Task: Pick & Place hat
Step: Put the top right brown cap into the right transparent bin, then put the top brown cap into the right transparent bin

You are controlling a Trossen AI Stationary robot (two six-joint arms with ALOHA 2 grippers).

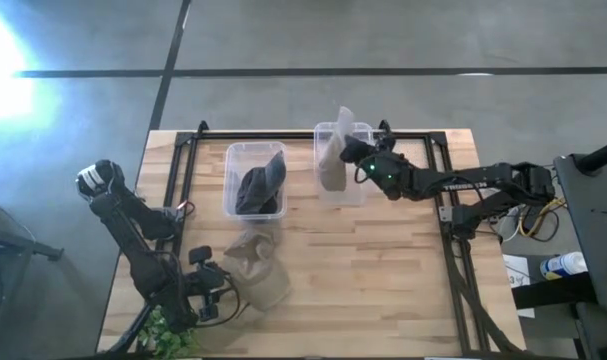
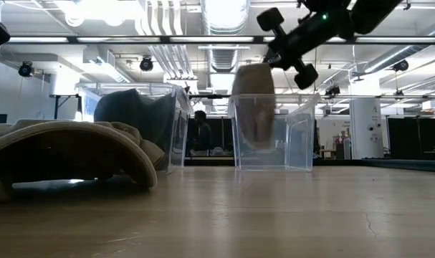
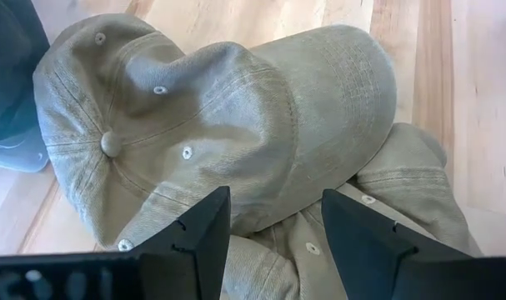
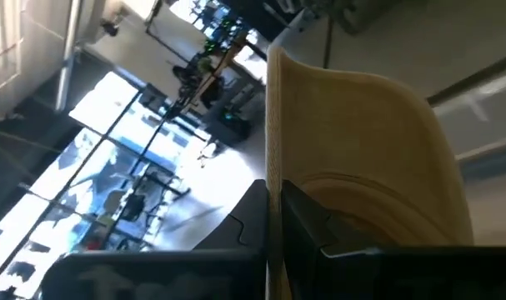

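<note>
Two tan caps (image 1: 261,268) lie piled on the near left part of the table, the upper one (image 3: 227,125) crown up on the lower one (image 3: 403,192). My left gripper (image 3: 273,225) is open, just short of the upper cap, one finger toward each side of it. My right gripper (image 1: 355,155) is shut on a third tan hat (image 1: 335,150) over the right clear bin (image 2: 296,136). A dark hat (image 1: 261,188) lies in the left clear bin (image 1: 229,170). My right gripper pinches the tan hat's brim (image 4: 353,150) at its edge (image 4: 272,179) between the two fingers (image 4: 307,221). It comes from the table's right, above the bin. The hat hangs below the fingers (image 2: 253,107), its lower part inside the bin's walls.
The two clear bins stand side by side at the far middle of the table. Black frame rails (image 1: 453,230) run along the table's left and right sides. A green plant (image 1: 168,335) sits at the near left corner. Bare wood lies at the near right.
</note>
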